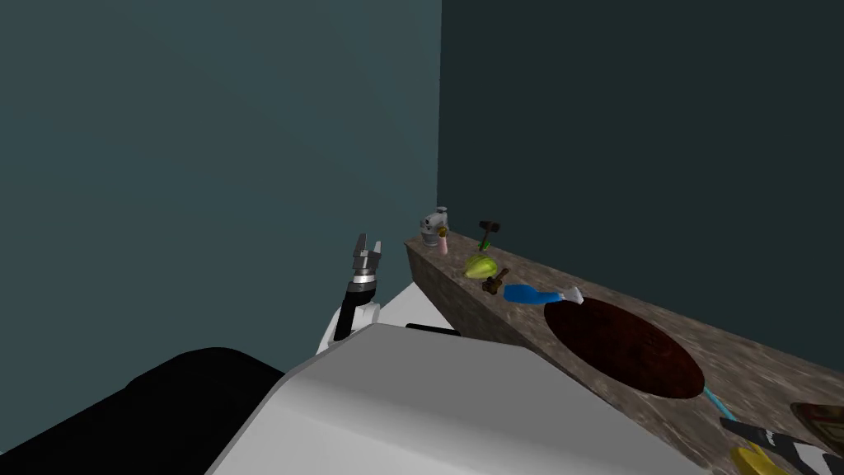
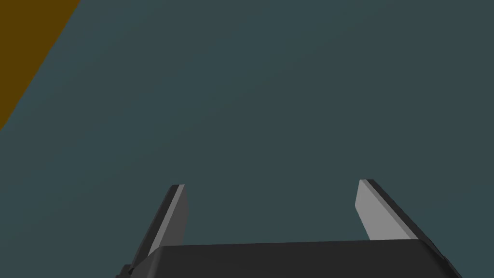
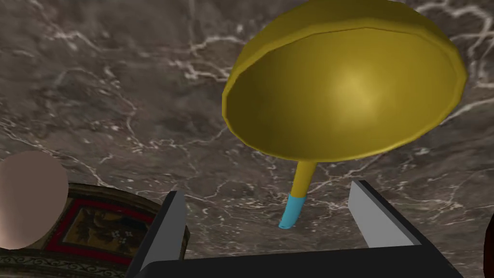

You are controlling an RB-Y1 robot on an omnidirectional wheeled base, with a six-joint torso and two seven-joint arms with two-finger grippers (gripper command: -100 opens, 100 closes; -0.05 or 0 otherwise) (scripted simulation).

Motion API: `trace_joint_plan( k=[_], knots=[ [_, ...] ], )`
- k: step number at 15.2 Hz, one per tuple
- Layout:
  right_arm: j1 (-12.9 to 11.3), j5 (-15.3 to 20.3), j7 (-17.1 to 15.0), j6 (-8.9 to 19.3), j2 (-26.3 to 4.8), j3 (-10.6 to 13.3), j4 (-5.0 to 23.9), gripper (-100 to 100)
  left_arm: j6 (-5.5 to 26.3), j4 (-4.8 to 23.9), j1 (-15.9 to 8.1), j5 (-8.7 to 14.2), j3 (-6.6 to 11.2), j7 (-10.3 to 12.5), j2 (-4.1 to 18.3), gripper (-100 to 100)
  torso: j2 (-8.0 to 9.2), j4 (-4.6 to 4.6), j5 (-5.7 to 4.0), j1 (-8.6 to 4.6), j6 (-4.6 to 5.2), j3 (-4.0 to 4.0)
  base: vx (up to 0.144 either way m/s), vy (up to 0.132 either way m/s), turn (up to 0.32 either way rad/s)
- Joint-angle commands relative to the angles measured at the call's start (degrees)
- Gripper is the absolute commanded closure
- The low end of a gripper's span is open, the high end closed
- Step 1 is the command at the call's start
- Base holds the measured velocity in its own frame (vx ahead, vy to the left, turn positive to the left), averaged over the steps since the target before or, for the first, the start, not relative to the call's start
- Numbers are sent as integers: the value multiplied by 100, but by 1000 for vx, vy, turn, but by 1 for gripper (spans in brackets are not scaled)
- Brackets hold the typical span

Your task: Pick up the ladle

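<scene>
The yellow, round-bowled ladle with a blue-tipped handle [image 3: 345,91] rests on the brown, white-veined marble table [image 3: 96,72], just beside a dark red-brown oval mat [image 1: 622,346]. The right claw [image 3: 266,189] hovers over it with fingers wide apart. The handle shows between them, untouched. The left claw [image 1: 368,245] is raised off the table's end, spread wide and empty.

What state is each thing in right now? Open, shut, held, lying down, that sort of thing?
Ladle: lying on the counter, hollow facing the gripper, not gripped.
Right gripper: open, fingers either side of the ladle's handle, not touching it.
Left gripper: open, empty.
Blue bottle: lying on its side on the counter.
</scene>
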Motion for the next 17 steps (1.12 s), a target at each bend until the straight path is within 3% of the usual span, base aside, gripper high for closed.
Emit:
trace_joint_plan(
  k=[1,2,10,11,12,16,17],
  knots=[
    [-118,154,-120,-3,1,172,-7,-100,0,0,0,0,0,0,0,0,0,0,0,0,0,0,84,105,107],
    [-44,54,-25,-6,-11,75,-12,-100,0,0,0,0,1,0,0,0,9,2,0,-8,5,5,42,50,17],
    [-187,329,157,127,776,134,241,-100,0,1,-1,0,2,0,1,0,73,18,-19,-75,11,43,-1,-27,70],
    [-164,305,99,84,674,131,224,-100,0,1,-1,0,2,0,1,0,73,18,-18,-73,12,43,-8,-9,17],
    [-139,288,138,98,688,104,215,100,0,1,-1,0,2,0,1,0,71,18,-17,-70,11,42,0,0,0],
    [-142,289,142,96,686,104,215,100,0,0,-1,0,2,0,1,0,66,16,-18,-68,13,39,0,0,0],
    [-135,226,77,74,460,118,139,100,0,0,-1,0,2,0,1,0,66,16,-18,-69,13,39,18,18,-67]
  ],
)
